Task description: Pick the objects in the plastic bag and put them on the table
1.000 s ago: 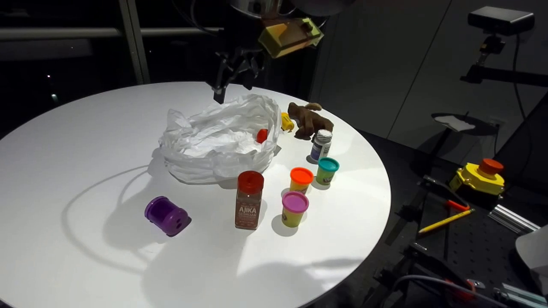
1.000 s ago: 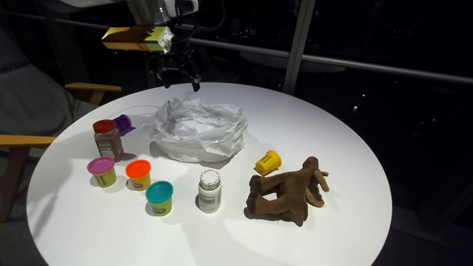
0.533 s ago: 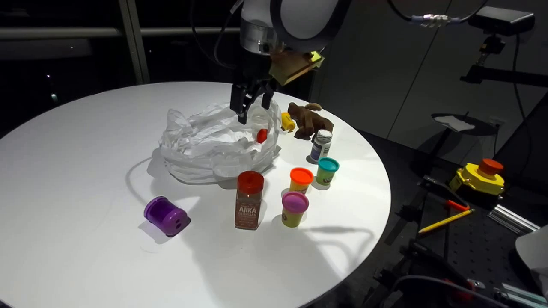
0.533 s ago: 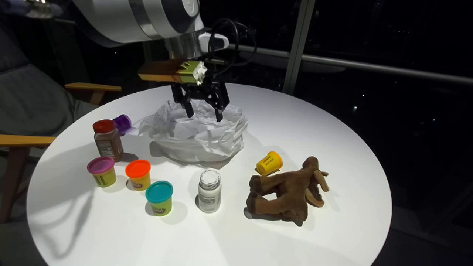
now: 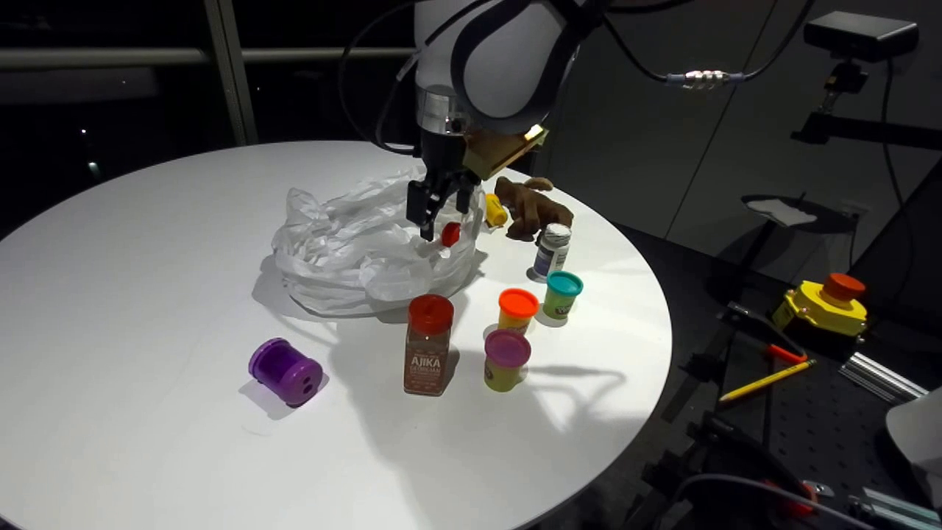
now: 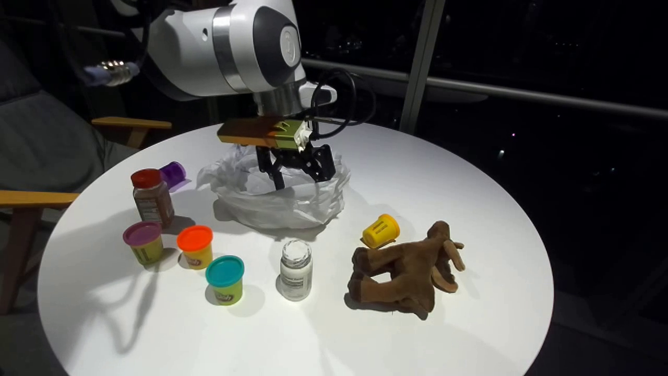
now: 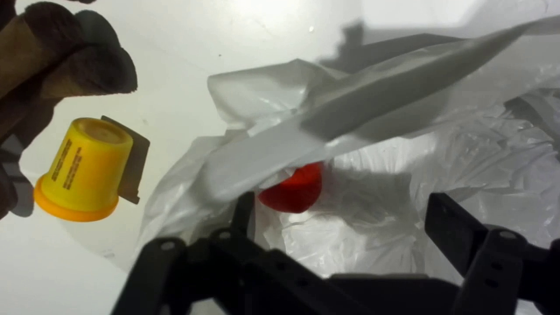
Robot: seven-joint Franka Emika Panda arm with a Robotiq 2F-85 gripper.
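Gripper point(image 7: 342, 213) at the mouth of the plastic bag point(image 6: 276, 211), jaws spread wide.
Red item point(image 7: 295, 197) noted inside the bag and partly covered by it; yellow cup point(image 6: 381, 231) on its side near the bag, brown plush toy point(image 6: 412, 271) farther off.

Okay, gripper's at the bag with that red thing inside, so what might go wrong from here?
The open gripper may pinch the plastic bag too: a fold hides part of the red piece in the wrist view. That piece looks off-centre between the jaws, so closing could shove it aside. A dragged bag might knock the yellow cup beside it.
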